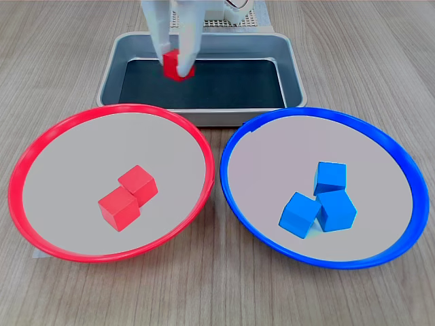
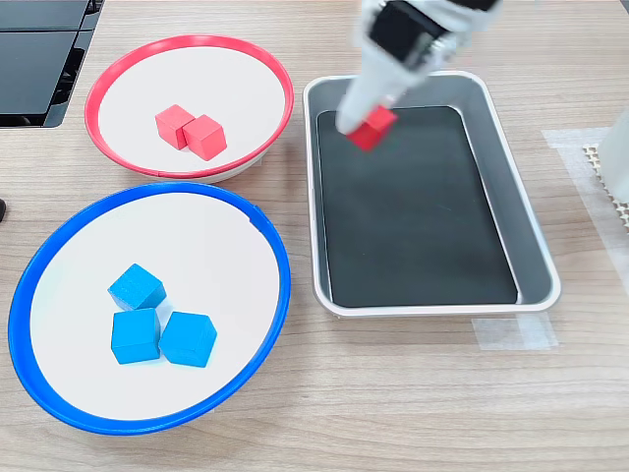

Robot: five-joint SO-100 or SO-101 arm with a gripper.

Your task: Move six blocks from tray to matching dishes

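My gripper (image 1: 177, 60) (image 2: 366, 120) is shut on a red block (image 1: 178, 66) (image 2: 372, 127), which hangs just above the tray's (image 1: 293, 71) (image 2: 536, 251) black floor, near the end closest to the red-rimmed dish (image 1: 20, 170) (image 2: 187, 41). No other block lies in the tray. Two red blocks (image 1: 128, 197) (image 2: 192, 130) rest side by side in the red-rimmed dish. In the blue-rimmed dish (image 1: 408, 170) (image 2: 278, 246), three blue blocks (image 1: 319, 197) (image 2: 157, 320) cluster together.
Everything stands on a wooden table. The arm's white base (image 1: 231, 8) rises behind the tray. In the second exterior view, a dark flat object (image 2: 39, 49) lies at the top left, a mesh-patterned mat (image 2: 609, 182) at the right edge, and clear tape (image 2: 511, 332) below the tray.
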